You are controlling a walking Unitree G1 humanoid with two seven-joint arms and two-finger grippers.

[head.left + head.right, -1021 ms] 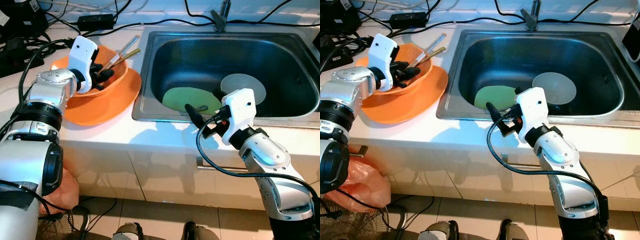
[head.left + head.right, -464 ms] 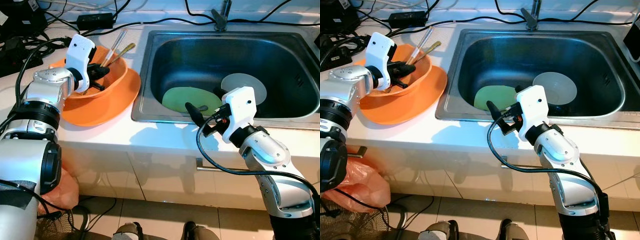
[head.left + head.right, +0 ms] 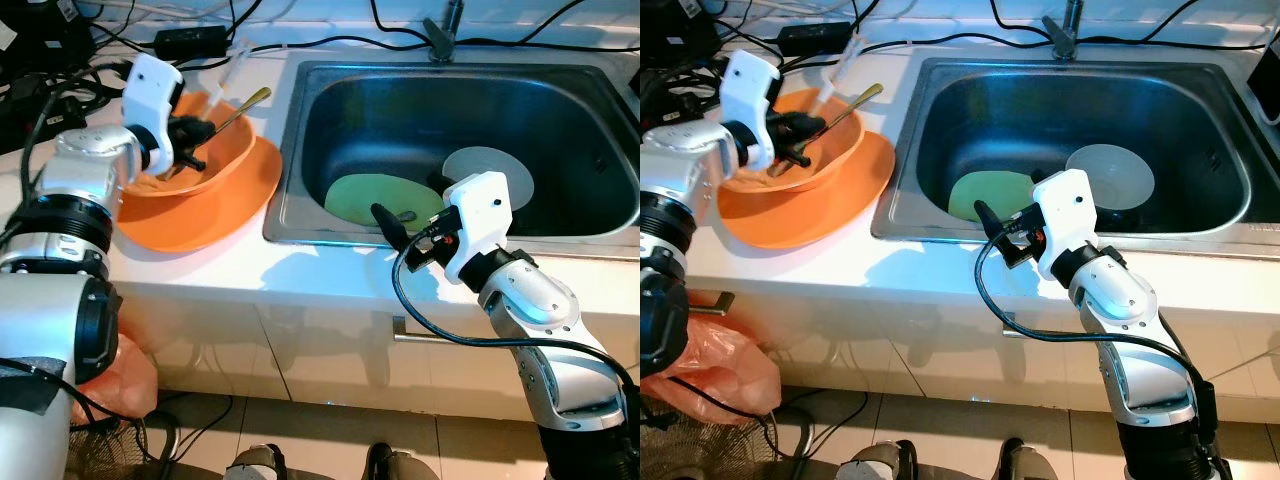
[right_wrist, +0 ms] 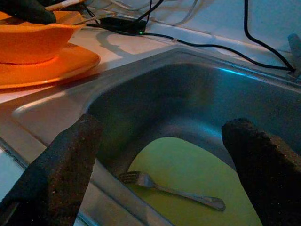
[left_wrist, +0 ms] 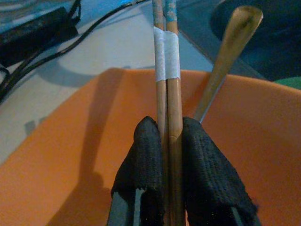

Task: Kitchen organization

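A white kitchen counter [image 3: 330, 275] holds a steel sink [image 3: 460, 110] with black cables [image 3: 300, 45] trailing along the back and an orange plastic bag [image 3: 125, 375] on the tiled floor below. The left gripper [image 5: 170, 141] is clenched on a pair of taped wooden chopsticks [image 5: 165, 66] over the orange bowl [image 3: 205, 165], which sits on an orange plate [image 3: 235, 205] left of the sink and also holds a gold spoon [image 3: 240, 105]. The right gripper [image 4: 164, 155], fingers spread wide and holding nothing, hovers at the sink's front edge above a green plate [image 3: 375, 197] with a fork [image 4: 169, 188] on it, beside a grey plate [image 3: 495, 170].
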